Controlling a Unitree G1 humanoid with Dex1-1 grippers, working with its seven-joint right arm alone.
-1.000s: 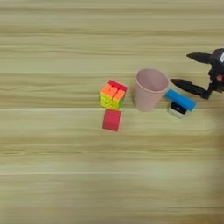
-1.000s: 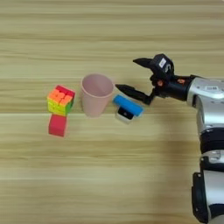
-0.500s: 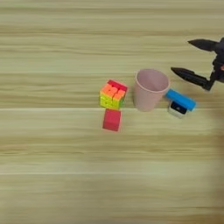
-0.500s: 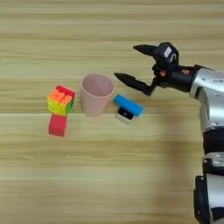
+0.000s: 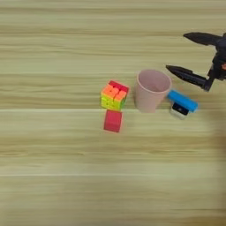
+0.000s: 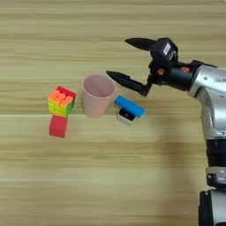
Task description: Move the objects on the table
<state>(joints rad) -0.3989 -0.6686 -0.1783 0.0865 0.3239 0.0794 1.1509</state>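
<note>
i see my hand [image 6: 119, 58] with fingers spread wide, holding nothing, above the cup [image 6: 98, 94] on the counter [image 6: 110, 176]. blue block [image 6: 129, 107] just right of the cup; red cube [image 6: 58, 126] left, below a multicolour cube [image 6: 61, 100].

Wood-grain table [image 5: 53, 176] seen from above, with five small objects grouped right of centre: a multicoloured puzzle cube [image 5: 114, 95] with a red cube [image 5: 113, 121] just in front of it, an upright pale pink cup [image 5: 152, 90] to their right, and a bright-blue block [image 5: 182, 101] resting tilted on a small black-and-white piece just right of the cup. At the table's right edge the right gripper [image 5: 190, 57] enters with its two black fingers spread wide apart, holding nothing. The nearer finger [image 5: 187, 76] points toward the cup's rim, above the blue block.
</note>
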